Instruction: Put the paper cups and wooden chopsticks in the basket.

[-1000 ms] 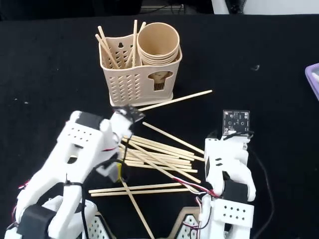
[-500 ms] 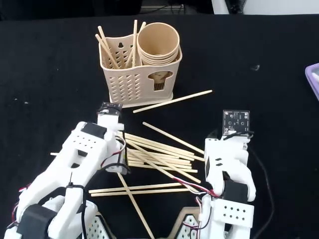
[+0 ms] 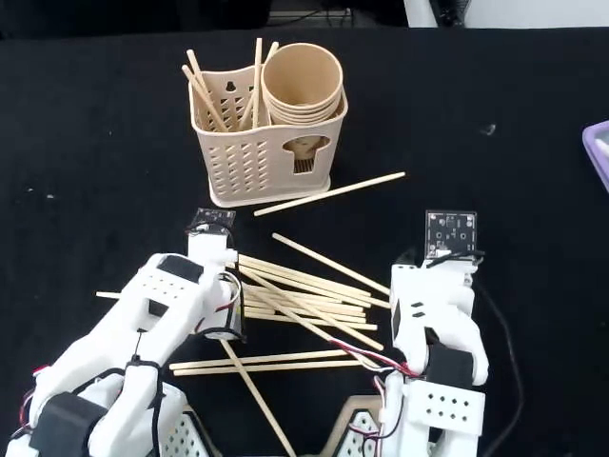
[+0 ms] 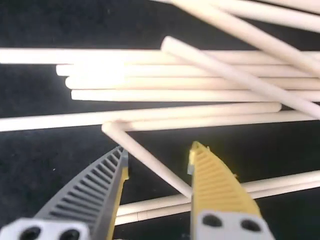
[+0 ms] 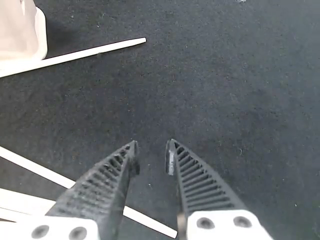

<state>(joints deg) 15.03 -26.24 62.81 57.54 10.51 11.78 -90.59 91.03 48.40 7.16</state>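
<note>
Left gripper [image 4: 157,149] is part open over the chopstick pile [image 3: 304,297] near the front edge of the table [image 3: 533,314], jaws straddling one stick [image 4: 147,157], not clamped. Right gripper [image 5: 152,144] is at a narrow gap, empty, above bare table. Basket [image 3: 249,162] sits toward the far edge holding the stacked cups [image 3: 303,71] and a few chopsticks [image 3: 203,88]; one stray chopstick [image 3: 328,193] lies just in front.

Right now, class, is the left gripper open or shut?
Open: the left gripper straddles a chopstick, with a clear gap between its jaws.
</note>
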